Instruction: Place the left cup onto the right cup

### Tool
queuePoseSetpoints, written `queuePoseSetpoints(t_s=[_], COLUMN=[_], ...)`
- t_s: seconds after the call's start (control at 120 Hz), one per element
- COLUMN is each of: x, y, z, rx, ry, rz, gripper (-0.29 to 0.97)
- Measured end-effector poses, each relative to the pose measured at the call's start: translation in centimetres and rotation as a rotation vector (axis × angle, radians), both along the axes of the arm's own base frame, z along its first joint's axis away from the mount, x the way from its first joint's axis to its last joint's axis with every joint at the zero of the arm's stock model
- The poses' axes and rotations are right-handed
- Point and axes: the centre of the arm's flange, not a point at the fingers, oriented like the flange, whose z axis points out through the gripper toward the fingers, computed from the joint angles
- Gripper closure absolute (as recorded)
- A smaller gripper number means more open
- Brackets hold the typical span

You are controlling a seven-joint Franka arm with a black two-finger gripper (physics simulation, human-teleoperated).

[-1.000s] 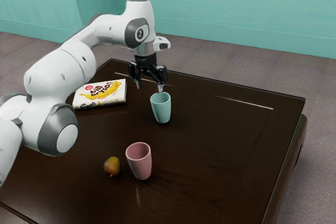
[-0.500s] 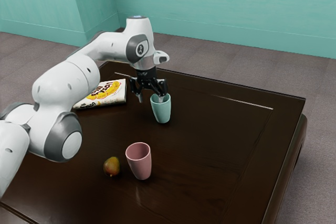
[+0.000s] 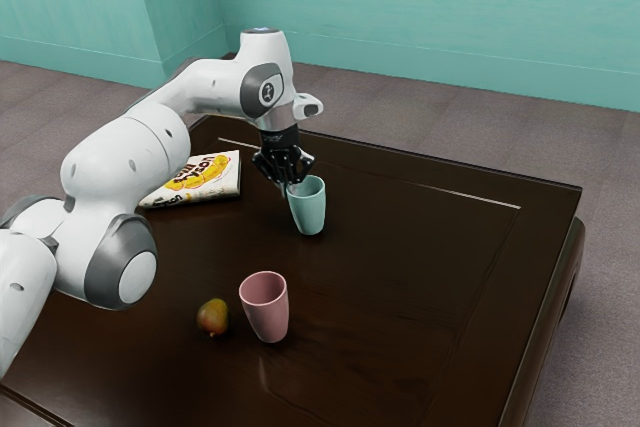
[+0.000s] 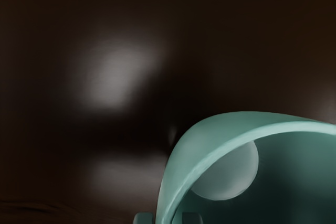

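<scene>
A teal cup (image 3: 307,209) stands upright on the dark wooden table (image 3: 430,267), toward its far side. My gripper (image 3: 292,185) is down at the cup's rim on the exterior view's left, shut on the cup wall. In the wrist view the teal cup (image 4: 220,145) curves close under my hand, and its wall runs between my fingertips (image 4: 193,217), one inside and one outside. A pink cup (image 3: 265,307) stands upright nearer the table's front edge, apart from the teal one.
A pear (image 3: 211,317) lies just to the exterior view's left of the pink cup. A yellow and white box (image 3: 192,177) lies flat on the table behind my arm. The table's edge drops off at the exterior view's right.
My hand has come down from above the teal cup to its rim. The fingers, spread wide before, have drawn together on the cup wall. Neither cup has moved.
</scene>
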Motion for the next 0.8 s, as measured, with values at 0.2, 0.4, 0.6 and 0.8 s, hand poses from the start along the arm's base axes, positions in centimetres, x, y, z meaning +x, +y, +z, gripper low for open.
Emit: queuePoseSetpoints(t_s=[0.2, 0.4, 0.6, 0.8], x=[-0.1, -1.9, -5.3, -10.5], y=[-0.1, -0.1, -1.2, -1.5], z=[3.3, 10.8, 14.5, 16.3], rx=[0.005, 0.005, -0.003, -0.027], ry=[-0.035, -0.073, -0.042, -0.033], rz=[0.005, 0.013, 0.012, 0.026], gripper=[0.76, 0.78, 0.78, 0.79])
